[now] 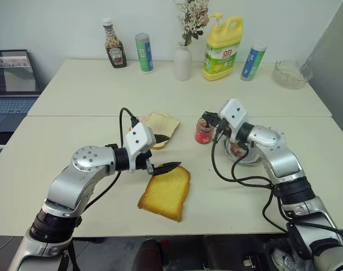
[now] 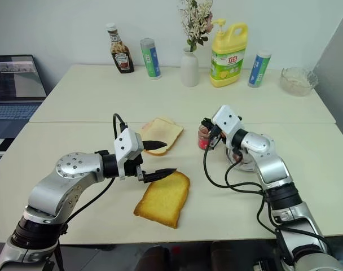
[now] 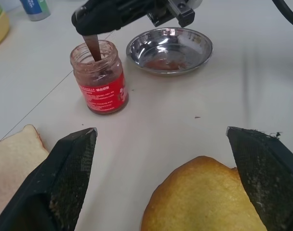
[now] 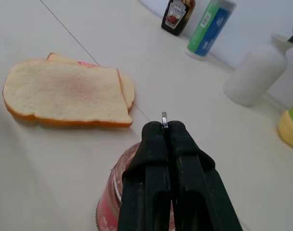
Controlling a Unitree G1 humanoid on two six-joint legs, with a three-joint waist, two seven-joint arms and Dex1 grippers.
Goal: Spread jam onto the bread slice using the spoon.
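Observation:
The jam jar (image 1: 204,131) stands open on the table, right of the pale slice. My right gripper (image 1: 209,119) hovers just above its mouth, shut on the spoon (image 3: 92,48), whose lower end dips into the jam (image 3: 99,77). The handle's silver tip (image 4: 164,118) pokes out between the closed fingers. The golden toasted bread slice (image 1: 166,193) lies flat near the table's front edge. My left gripper (image 1: 172,151) is open and empty just above the slice's far end, pointing toward the jar.
A thinner pale slice (image 1: 160,127) lies behind the left gripper. A metal dish (image 3: 169,48) with red smears sits under the right forearm. Along the back stand a sauce bottle (image 1: 114,48), two cans, a vase, a yellow detergent bottle (image 1: 221,48) and a glass bowl (image 1: 293,73). A laptop (image 1: 11,84) is at far left.

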